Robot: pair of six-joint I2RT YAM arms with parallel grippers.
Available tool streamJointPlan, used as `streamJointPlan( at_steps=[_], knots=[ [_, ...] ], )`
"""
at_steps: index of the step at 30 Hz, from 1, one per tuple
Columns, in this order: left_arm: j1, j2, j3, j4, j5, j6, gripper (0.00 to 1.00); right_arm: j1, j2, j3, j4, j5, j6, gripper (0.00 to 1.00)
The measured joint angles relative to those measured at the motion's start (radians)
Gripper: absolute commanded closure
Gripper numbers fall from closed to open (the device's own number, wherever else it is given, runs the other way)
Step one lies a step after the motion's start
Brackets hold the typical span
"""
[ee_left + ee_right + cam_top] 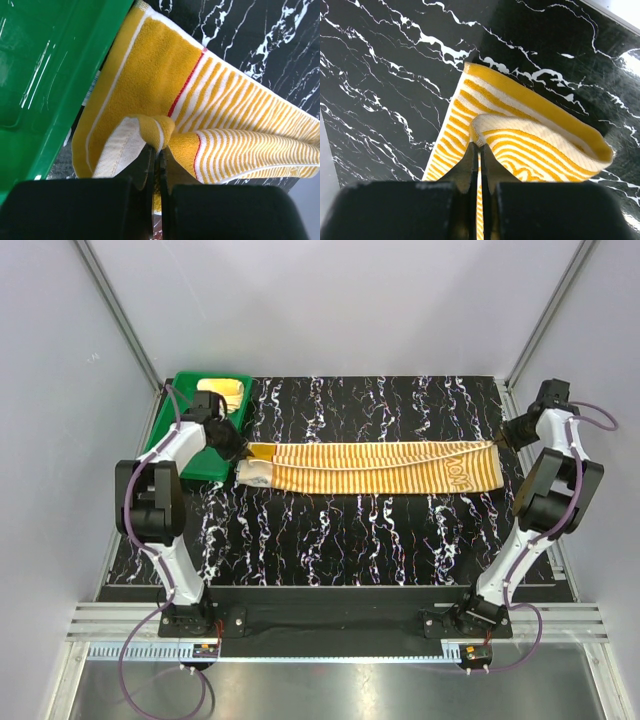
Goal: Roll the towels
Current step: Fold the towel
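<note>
The left gripper and right gripper each pinched one end of the striped towel, holding it stretched lengthwise across the black worktop, likely to flatten it for rolling. Its left end lay beside a green bin.

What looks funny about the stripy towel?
The striped towel is stretched long between the left claw and the right claw. Its left end is beside the green bin, one corner curled over. Nothing looks torn.
</note>
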Motion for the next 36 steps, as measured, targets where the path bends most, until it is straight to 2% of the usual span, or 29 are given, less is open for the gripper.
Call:
streamJointPlan(
  at_steps=[7, 11, 13, 15, 18, 22, 23, 24, 28, 29, 30, 31, 32, 36],
  knots=[
    [0.011, 0.051, 0.026, -0.025, -0.011, -0.007, 1.00, 0.008, 0.065, 0.076, -0.023, 0.007, 0.000, 1.00],
    [0.026, 0.092, 0.072, -0.042, -0.011, -0.015, 0.96, 0.008, 0.111, 0.120, -0.043, 0.010, 0.000, 0.94],
    [0.035, 0.116, 0.098, -0.043, -0.009, -0.019, 0.87, 0.010, 0.137, 0.137, -0.048, 0.009, 0.000, 0.87],
    [0.042, 0.141, 0.121, -0.046, -0.005, -0.027, 0.87, 0.013, 0.165, 0.153, -0.050, 0.005, 0.002, 0.79],
    [0.048, 0.176, 0.157, -0.055, -0.005, -0.037, 0.74, 0.014, 0.212, 0.188, -0.050, 0.004, 0.004, 0.65],
    [0.052, 0.211, 0.196, -0.060, 0.008, -0.053, 0.71, 0.016, 0.252, 0.225, -0.049, 0.003, 0.008, 0.44],
    [0.053, 0.214, 0.201, -0.060, 0.011, -0.058, 0.62, 0.018, 0.254, 0.227, -0.050, 0.003, 0.006, 0.41],
    [0.055, 0.215, 0.205, -0.061, 0.019, -0.064, 0.59, 0.018, 0.255, 0.230, -0.050, 0.003, 0.005, 0.41],
    [0.062, 0.216, 0.235, -0.072, 0.032, -0.073, 0.55, 0.020, 0.249, 0.226, -0.046, 0.006, -0.001, 0.40],
    [0.064, 0.216, 0.243, -0.074, 0.032, -0.075, 0.47, 0.021, 0.236, 0.206, -0.037, 0.008, -0.005, 0.39],
    [0.066, 0.216, 0.250, -0.073, 0.033, -0.074, 0.27, 0.023, 0.215, 0.176, -0.027, 0.015, -0.008, 0.39],
    [0.067, 0.216, 0.255, -0.072, 0.034, -0.071, 0.16, 0.024, 0.190, 0.145, -0.019, 0.022, -0.011, 0.39],
    [0.068, 0.216, 0.261, -0.072, 0.046, -0.079, 0.01, 0.028, 0.153, 0.103, -0.015, 0.027, -0.015, 0.39],
    [0.068, 0.214, 0.289, -0.076, 0.047, -0.090, 0.01, 0.045, -0.029, -0.063, 0.009, 0.052, -0.038, 0.38]
  ],
)
